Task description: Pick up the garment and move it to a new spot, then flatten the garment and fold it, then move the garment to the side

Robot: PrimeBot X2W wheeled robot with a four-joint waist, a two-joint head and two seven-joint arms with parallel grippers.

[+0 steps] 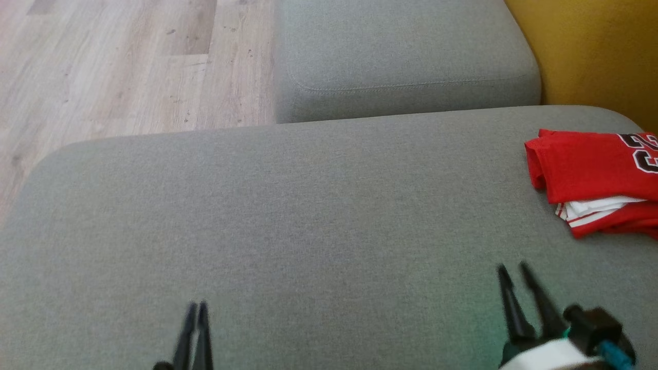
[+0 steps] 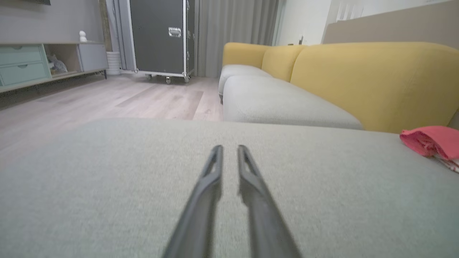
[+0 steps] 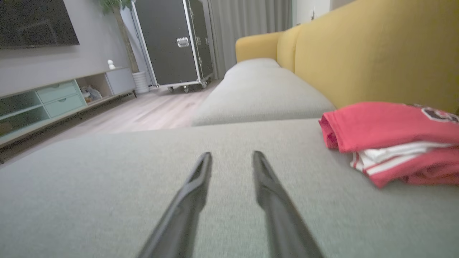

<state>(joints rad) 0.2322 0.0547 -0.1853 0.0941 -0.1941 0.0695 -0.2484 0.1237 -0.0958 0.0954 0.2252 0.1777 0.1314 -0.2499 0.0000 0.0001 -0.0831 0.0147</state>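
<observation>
The garment (image 1: 596, 180) is a red jersey with white trim and dark numbers, folded into a bundle at the right edge of the grey sofa cushion (image 1: 288, 226). It also lies at the right in the right wrist view as the garment (image 3: 391, 139), and at the far right of the left wrist view, garment (image 2: 430, 141). My right gripper (image 1: 511, 270) hovers low over the cushion, near and left of the bundle, jaws apart and empty. My left gripper (image 1: 197, 307) sits far to the left with a narrow gap between its fingers, holding nothing.
A second grey seat cushion (image 1: 406, 56) lies beyond, with the yellow sofa back (image 1: 596, 51) to the right. Wooden floor (image 1: 118, 67) runs past the cushion's left edge. A black wheeled flight case (image 2: 161, 36) and a low cabinet (image 2: 43, 61) stand across the room.
</observation>
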